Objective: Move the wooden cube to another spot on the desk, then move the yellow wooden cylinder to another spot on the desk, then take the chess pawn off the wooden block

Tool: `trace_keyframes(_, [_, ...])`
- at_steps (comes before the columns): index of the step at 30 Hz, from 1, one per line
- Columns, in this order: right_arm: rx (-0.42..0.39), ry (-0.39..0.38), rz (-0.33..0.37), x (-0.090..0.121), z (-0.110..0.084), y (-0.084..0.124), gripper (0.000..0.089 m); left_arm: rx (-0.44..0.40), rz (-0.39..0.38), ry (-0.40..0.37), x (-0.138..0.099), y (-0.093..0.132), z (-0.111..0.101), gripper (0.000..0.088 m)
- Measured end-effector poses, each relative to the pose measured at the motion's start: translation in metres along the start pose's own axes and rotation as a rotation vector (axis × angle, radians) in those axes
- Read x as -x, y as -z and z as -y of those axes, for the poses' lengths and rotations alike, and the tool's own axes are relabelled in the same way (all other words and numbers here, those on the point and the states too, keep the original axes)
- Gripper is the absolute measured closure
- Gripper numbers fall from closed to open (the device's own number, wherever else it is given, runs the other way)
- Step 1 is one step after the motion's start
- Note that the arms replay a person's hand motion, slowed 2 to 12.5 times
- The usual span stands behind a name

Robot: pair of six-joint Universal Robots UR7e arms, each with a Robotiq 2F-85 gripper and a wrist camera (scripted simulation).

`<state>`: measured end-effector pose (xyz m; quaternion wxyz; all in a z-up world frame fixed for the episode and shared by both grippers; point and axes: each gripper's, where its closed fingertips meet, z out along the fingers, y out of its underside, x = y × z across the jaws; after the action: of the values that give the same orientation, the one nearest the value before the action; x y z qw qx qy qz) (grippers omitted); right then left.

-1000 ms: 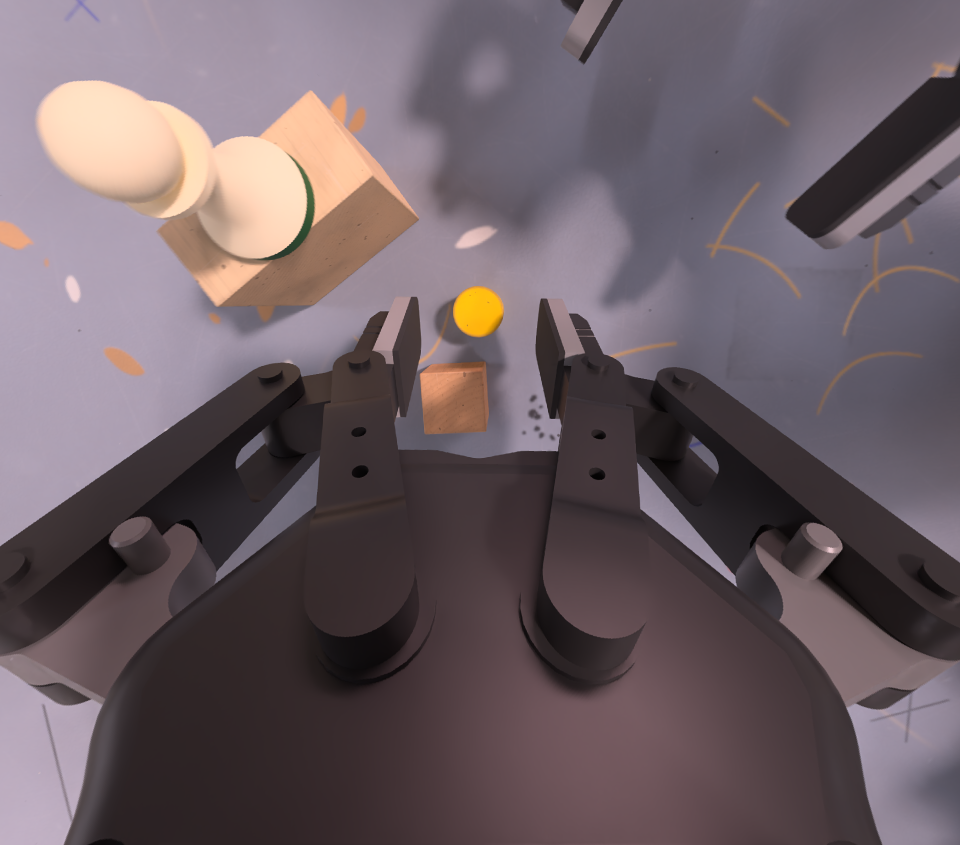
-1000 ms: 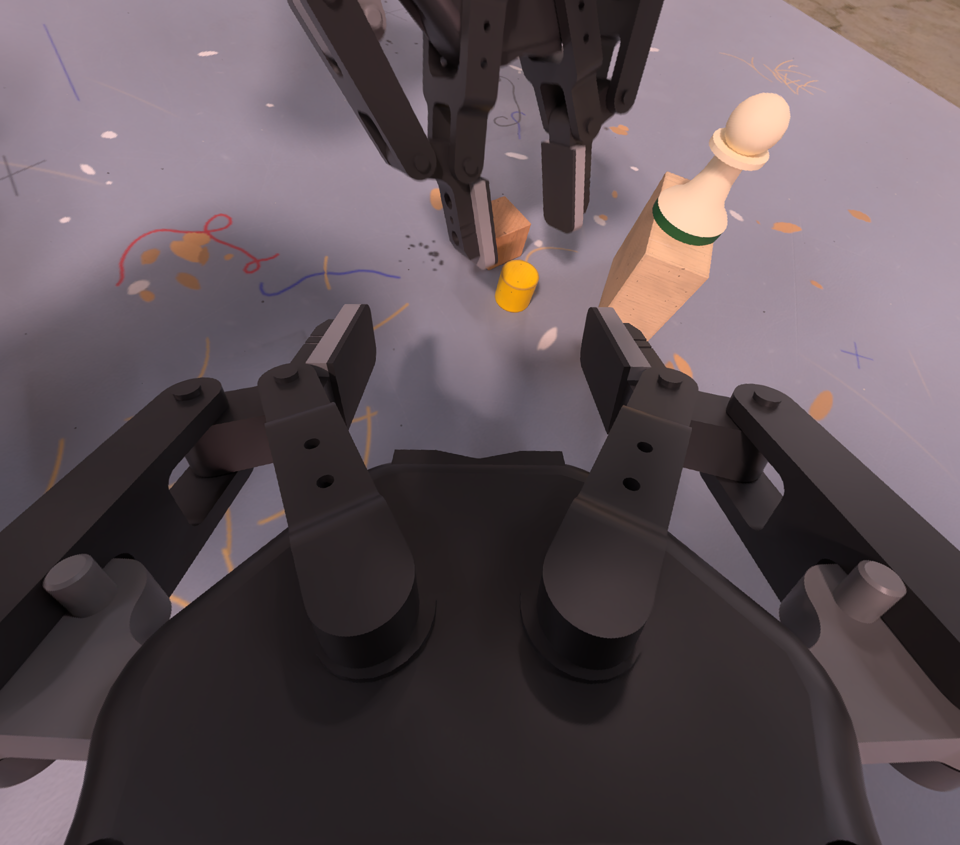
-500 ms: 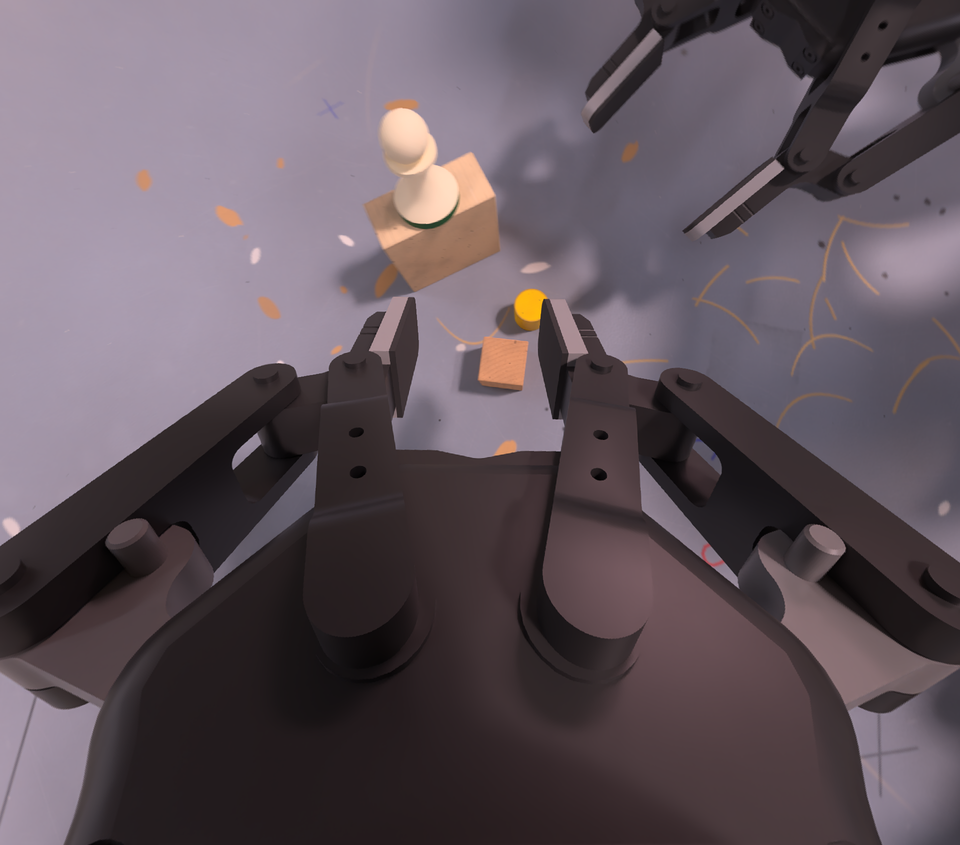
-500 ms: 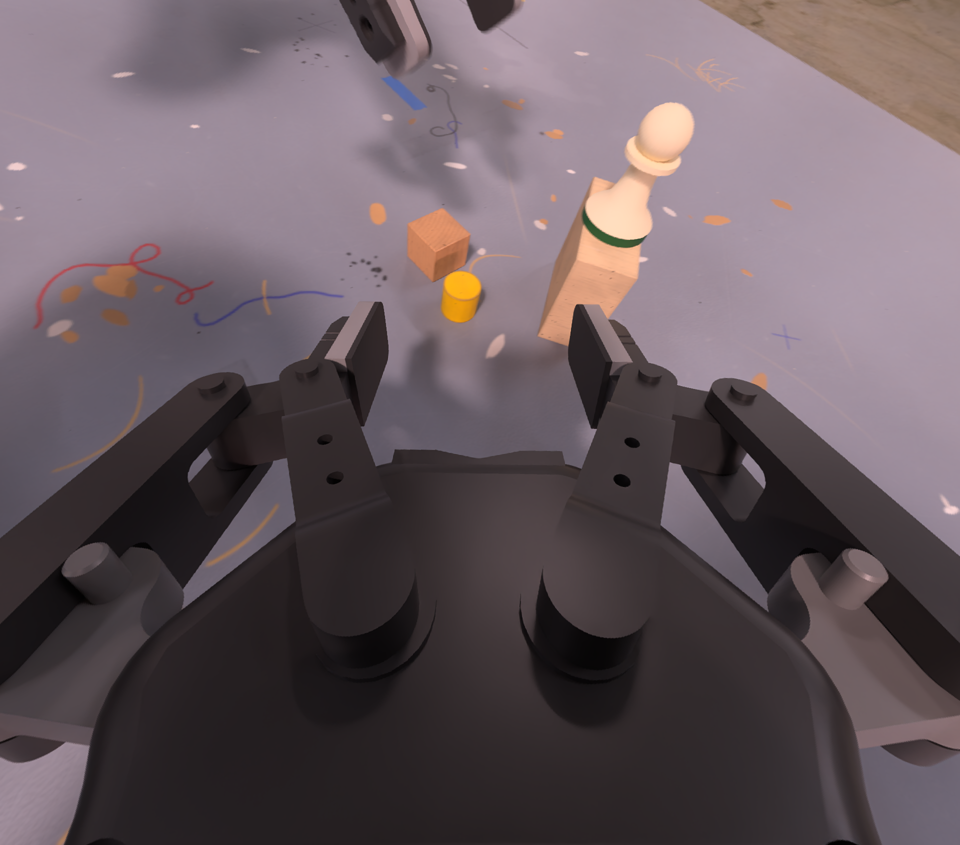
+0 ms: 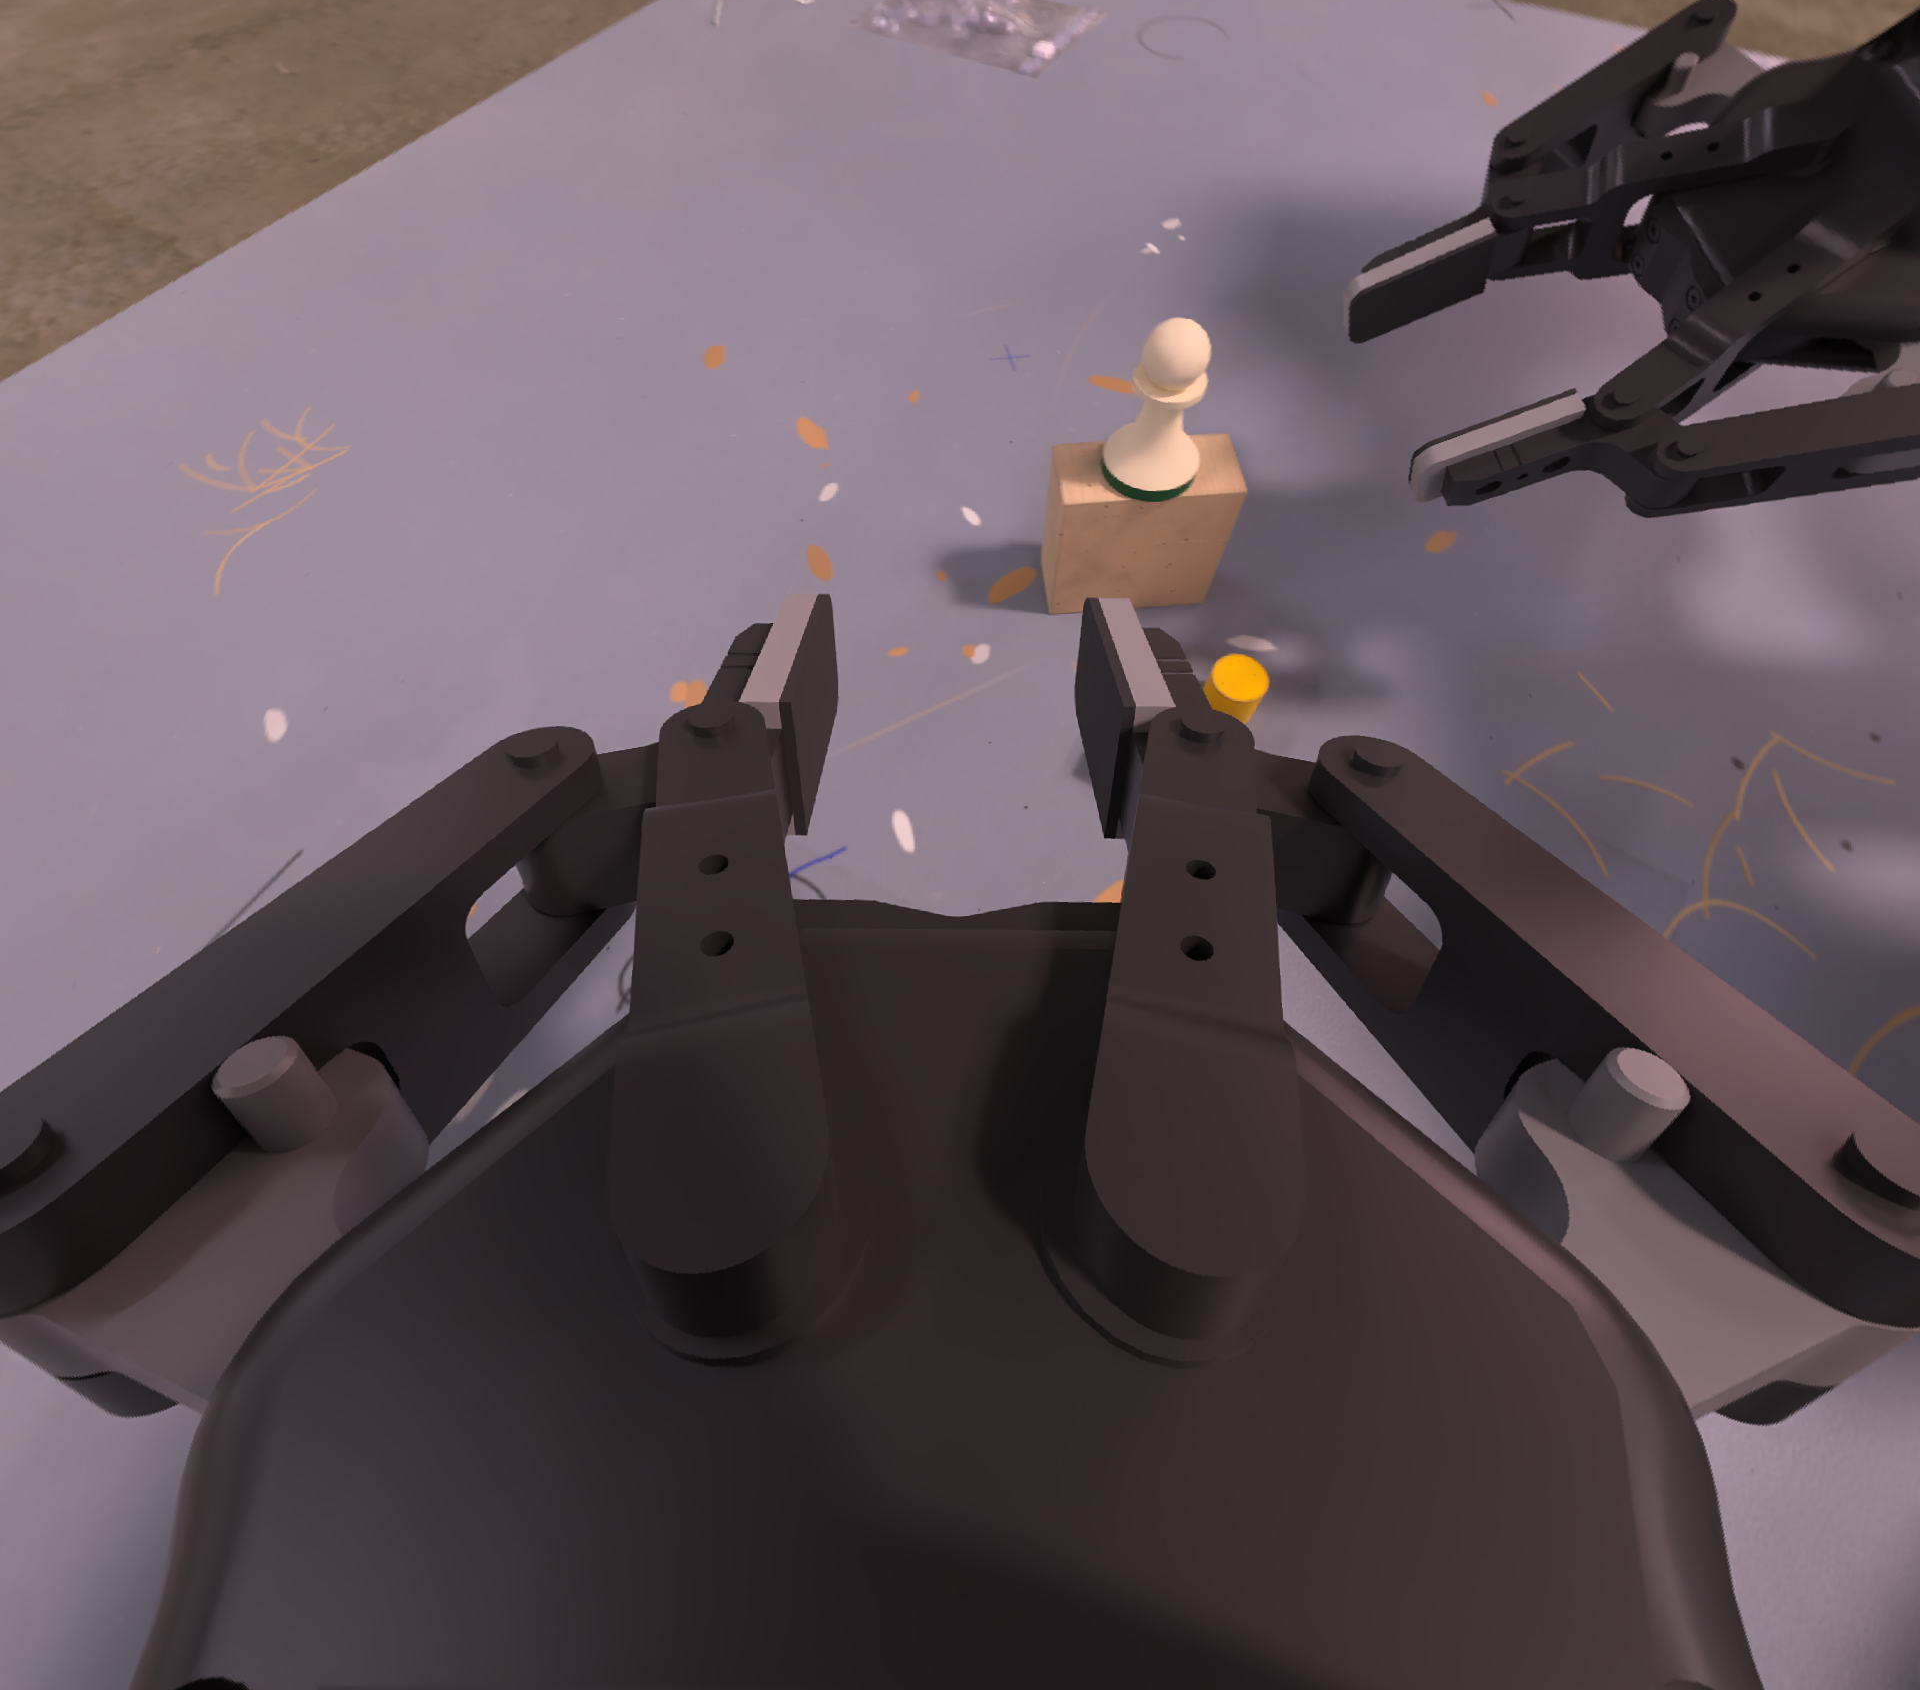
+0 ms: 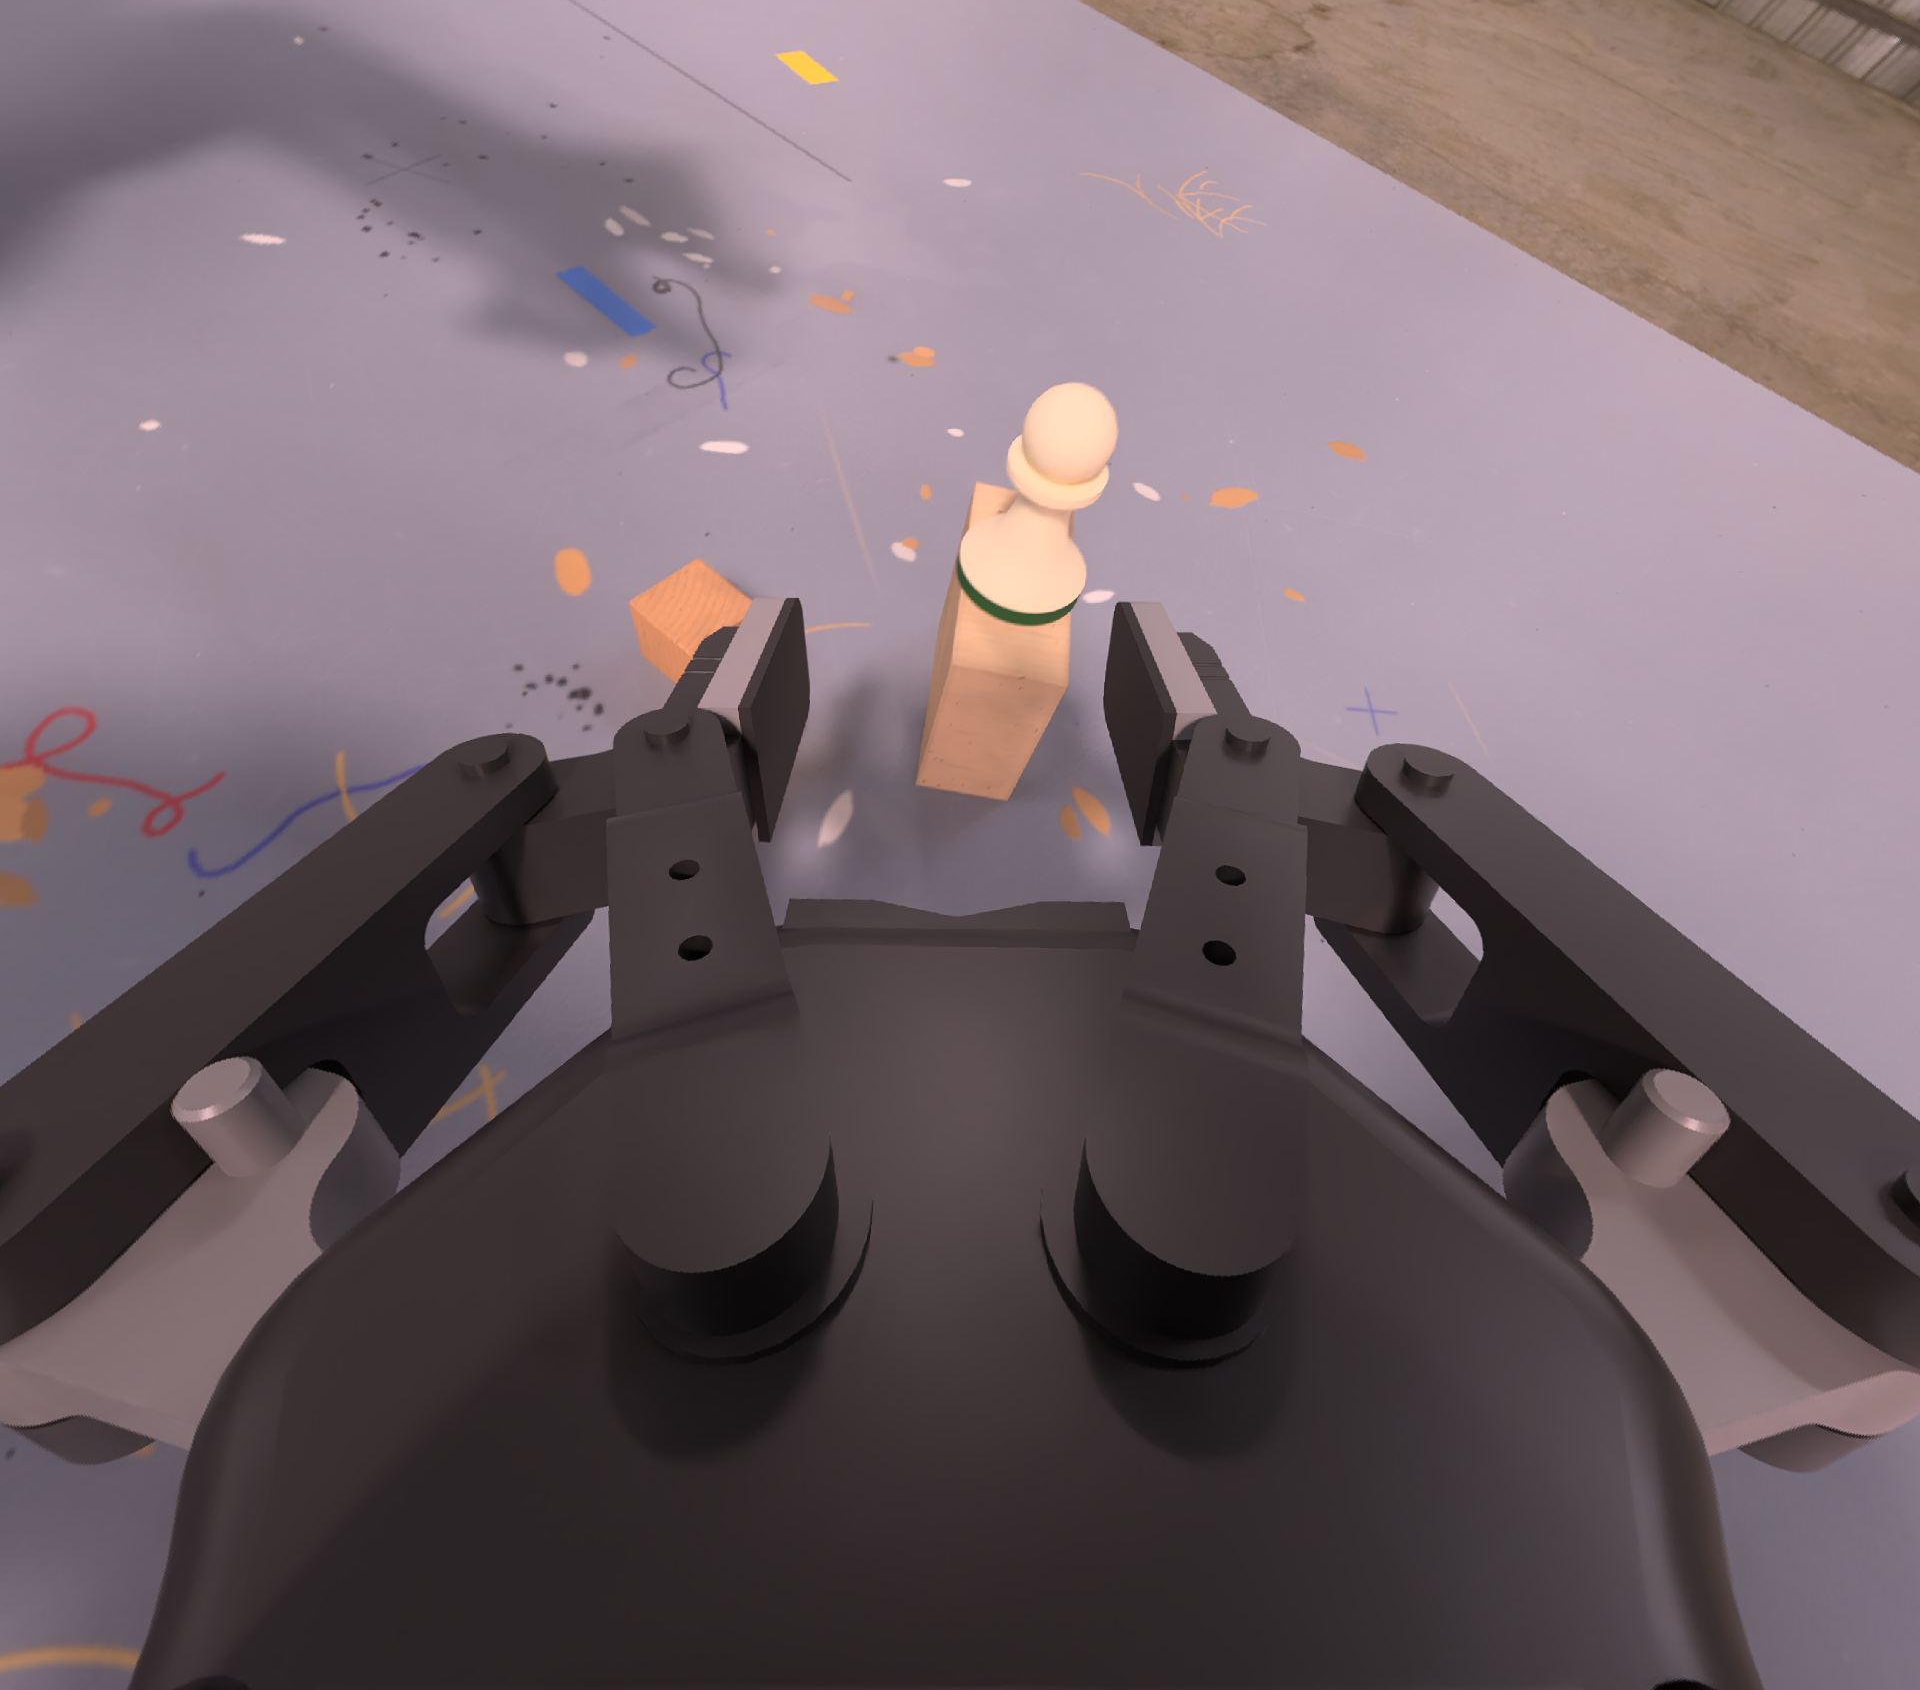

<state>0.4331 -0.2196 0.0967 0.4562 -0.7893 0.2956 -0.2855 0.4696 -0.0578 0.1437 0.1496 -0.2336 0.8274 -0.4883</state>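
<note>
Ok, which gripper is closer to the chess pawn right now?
Right, by the look of it. The right gripper is open and lined up on the chess pawn atop the wooden block. The left gripper, also open, sits farther back, offset to one side.

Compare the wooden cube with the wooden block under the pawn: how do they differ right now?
Colour: the wooden cube is a warmer orange-brown; the wooden block is paler.
Shape: the cube looks even-sided and low; the block stands taller than it is thick.
Load: the cube carries nothing; the block has the chess pawn upright on top.
Place: the cube shows beside the right gripper's left finger; the block sits between its open fingers, untouched.
Both rest on the desk.
</note>
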Motion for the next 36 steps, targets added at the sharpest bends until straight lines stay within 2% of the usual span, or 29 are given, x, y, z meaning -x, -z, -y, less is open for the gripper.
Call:
trace_keyframes(8, [0.020, -0.046, -0.019, -0.014, 0.015, -0.015, 0.0409, -0.063, 0.059, 0.150, 0.017, 0.009, -0.015, 0.0459])
trace_keyframes(17, [0.049, -0.158, 0.018, -0.019, 0.026, -0.035, 0.0436, -0.068, 0.036, 0.278, 0.016, -0.002, -0.032, 0.0474])
trace_keyframes(24, [0.081, -0.233, 0.028, -0.024, 0.027, -0.048, 0.0467, -0.071, 0.054, 0.309, 0.021, -0.010, -0.036, 0.0520])
trace_keyframes(27, [0.093, -0.250, 0.025, -0.025, 0.027, -0.053, 0.0508, -0.068, 0.059, 0.313, 0.024, -0.013, -0.036, 0.0550])
trace_keyframes(33, [0.088, -0.263, 0.026, -0.025, 0.029, -0.057, 0.0683, -0.057, 0.035, 0.305, 0.025, -0.018, -0.038, 0.0689])
trace_keyframes(36, [0.081, -0.256, 0.022, -0.023, 0.029, -0.056, 0.0682, -0.060, 0.005, 0.296, 0.023, -0.019, -0.038, 0.0741])
